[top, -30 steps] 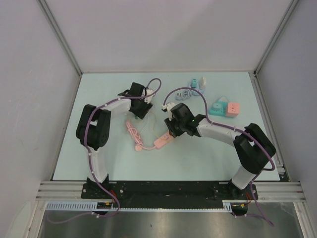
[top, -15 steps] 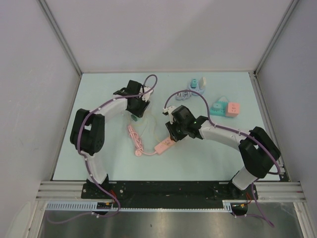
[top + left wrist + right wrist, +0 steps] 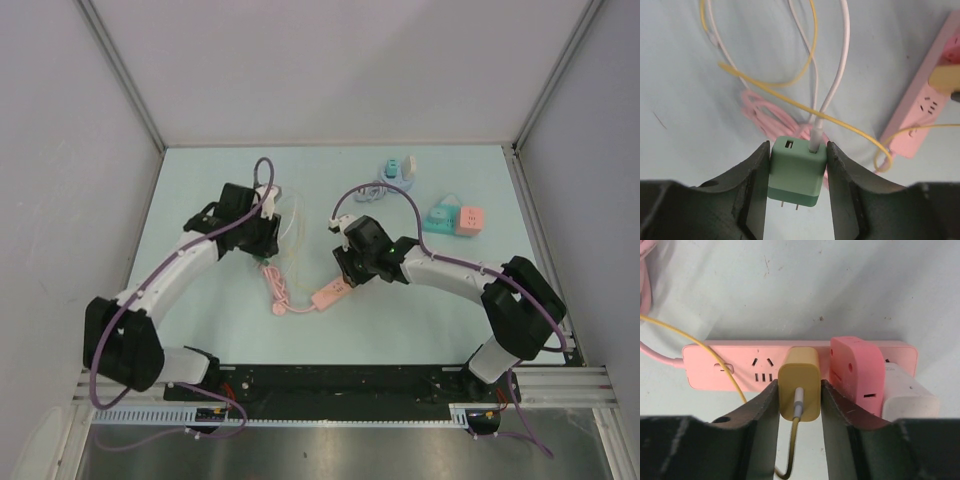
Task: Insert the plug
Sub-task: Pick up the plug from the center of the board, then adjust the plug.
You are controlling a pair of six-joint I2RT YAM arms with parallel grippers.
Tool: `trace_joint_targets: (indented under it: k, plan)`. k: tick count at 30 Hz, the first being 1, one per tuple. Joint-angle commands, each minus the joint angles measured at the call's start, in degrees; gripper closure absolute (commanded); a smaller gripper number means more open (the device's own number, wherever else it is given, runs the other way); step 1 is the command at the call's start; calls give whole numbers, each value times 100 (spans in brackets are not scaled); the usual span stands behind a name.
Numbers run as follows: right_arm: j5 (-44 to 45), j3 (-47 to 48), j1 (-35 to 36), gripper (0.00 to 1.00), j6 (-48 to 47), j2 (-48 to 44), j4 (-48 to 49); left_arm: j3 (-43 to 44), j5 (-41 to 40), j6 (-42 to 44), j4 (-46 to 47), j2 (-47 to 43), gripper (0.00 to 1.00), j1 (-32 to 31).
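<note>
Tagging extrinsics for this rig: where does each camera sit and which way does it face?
Top external: above and behind the bases, looking down on the pale blue table; left arm and right arm both show.
Left wrist: on that arm's wrist, looking along the left pincer, shut on the green plastic cube charger; both dark fingers show.
Right wrist: likewise along the right pincer, opening around the yellow plastic charger at the pink plastic power strip.
Shared: all three show the strip.

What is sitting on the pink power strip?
On the pink power strip: a yellow charger between the right tool's fingers, a pink adapter and a white adapter. Their prongs and sockets are covered; one socket group is bare.
</note>
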Motion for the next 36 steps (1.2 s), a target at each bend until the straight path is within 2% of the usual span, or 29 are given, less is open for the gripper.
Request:
trace_joint_targets:
  k: [1, 3, 7, 11, 16, 21, 26, 30, 32, 36]
  plan:
    - [219, -120, 32, 56, 272, -203, -195, -1075, 355, -979, 637, -1216, 88, 4]
    - [175, -128, 32, 52, 307, -325, -195, -1447, 593, -1199, 1191, -1605, 89, -58]
    - [96, -128, 50, 42, 404, -580, -230, -1896, 848, -1577, 1412, -2046, 89, -365]
    - [87, -120, 85, 37, 510, -949, -292, -2028, 393, -1622, 1772, -1923, 89, -1207]
    - [130, -128, 94, 36, 597, -1511, -353, -2029, -21, -1710, 2255, -1668, 89, -1884]
    - [87, -129, 85, 36, 764, -2153, -328, -1959, -443, -1438, 2555, -1642, 89, -2369]
    - [-493, -128, 85, 36, 1151, -2733, 33, -1826, -988, -867, 2537, -1562, 89, -2975]
    - [-765, -120, 76, 36, 1406, -2927, 270, -1766, -1645, -446, 2512, -1633, 89, -3362]
    - [-766, -129, 67, 37, 1433, -2919, 271, -1651, -1997, -322, 2213, -1720, 90, -3494]
    - [-600, -129, -20, 38, 1721, -2779, 130, -1738, -1982, -137, 2369, -2186, 90, -3521]
